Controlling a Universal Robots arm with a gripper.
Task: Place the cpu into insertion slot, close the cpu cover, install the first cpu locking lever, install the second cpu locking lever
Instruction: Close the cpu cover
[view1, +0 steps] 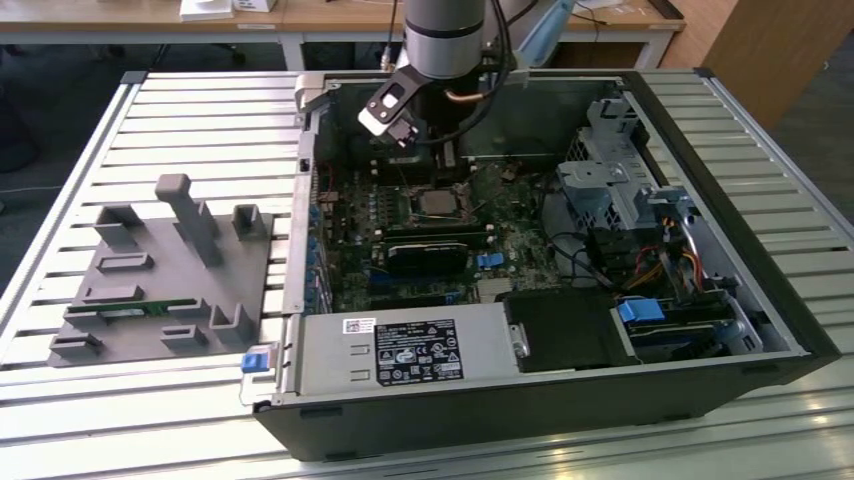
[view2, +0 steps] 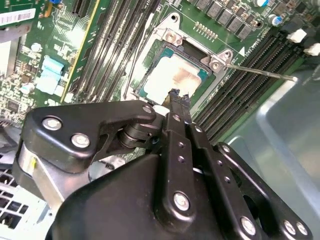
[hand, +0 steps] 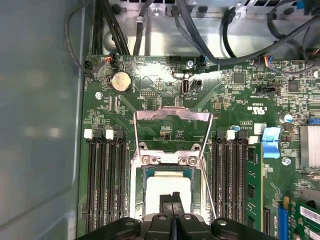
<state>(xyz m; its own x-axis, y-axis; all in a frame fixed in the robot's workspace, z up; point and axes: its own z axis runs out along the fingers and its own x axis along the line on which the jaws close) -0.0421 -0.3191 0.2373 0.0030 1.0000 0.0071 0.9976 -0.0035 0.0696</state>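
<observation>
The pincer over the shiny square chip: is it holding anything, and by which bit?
Nothing is held. The pincer is shut with nothing between its tips, over the cpu, which lies flat in the insertion slot.

Silver cpu (hand: 167, 192) in insertion slot (hand: 138, 186)

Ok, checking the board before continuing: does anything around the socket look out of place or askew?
Nothing looks damaged. The cpu lies square in the insertion slot, but the cpu cover is flipped back open and a locking lever sticks out unlatched over the memory slots.
</observation>
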